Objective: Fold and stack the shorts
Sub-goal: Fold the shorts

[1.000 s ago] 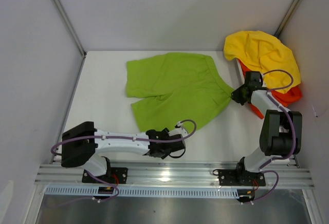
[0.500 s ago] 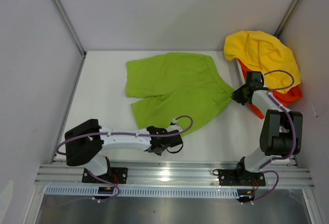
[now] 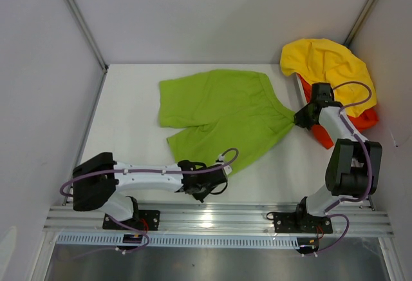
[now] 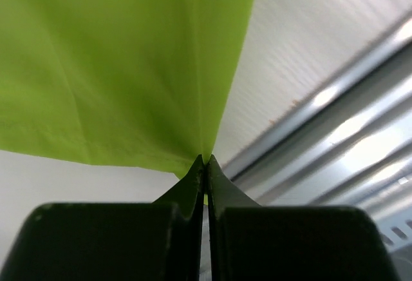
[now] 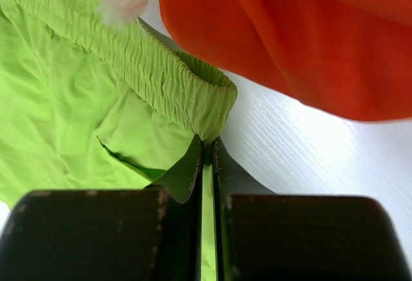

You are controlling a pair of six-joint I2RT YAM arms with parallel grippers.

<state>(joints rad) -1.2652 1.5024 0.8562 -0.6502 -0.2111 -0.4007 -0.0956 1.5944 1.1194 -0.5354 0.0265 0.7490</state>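
Left wrist view shows you the left jaws pinched shut on the near hem corner of the lime-green shorts (image 4: 116, 55), close to the near edge of the tabletop (image 3: 129, 126). Your right jaws are clamped on the gathered waistband corner of the same pair, toward the tabletop's right side. Between those two grips the pair lies spread across the middle of the tabletop, and the orange-red shorts (image 3: 365, 121) sit at its far right corner, partly under a yellow cloth (image 3: 328, 65).
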